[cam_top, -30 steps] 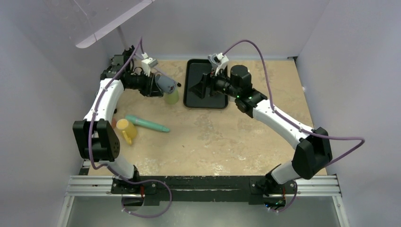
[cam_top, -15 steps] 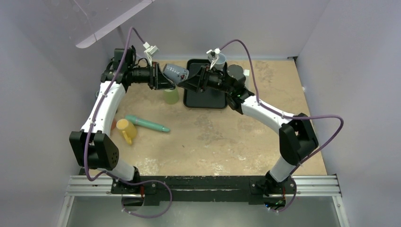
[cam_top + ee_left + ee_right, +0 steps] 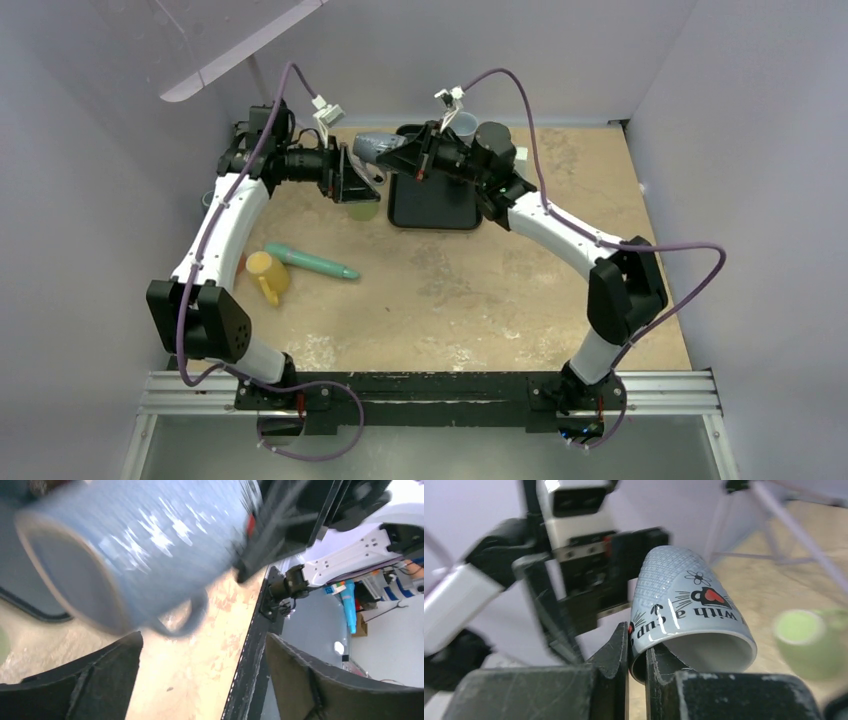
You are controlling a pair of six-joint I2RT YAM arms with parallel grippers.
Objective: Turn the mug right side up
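– Sandy brown table, pale walls all round. What's on the left?
– A yellow cup and a long blue-green stick lie there, far from the job. Next comes the left gripper. Its fingers are wide apart and hold nothing.
– Where's the mug?
– Up in the air, tipped on its side, just past those open fingers. A green cup stands on the table near it. The right gripper is squeezed tight on the mug's rim. A black tray lies by that arm.
– What could go wrong?
– I think the pinch is thin. If the mug turns fast, it could slip and fall on the green cup, or bump the left fingers.
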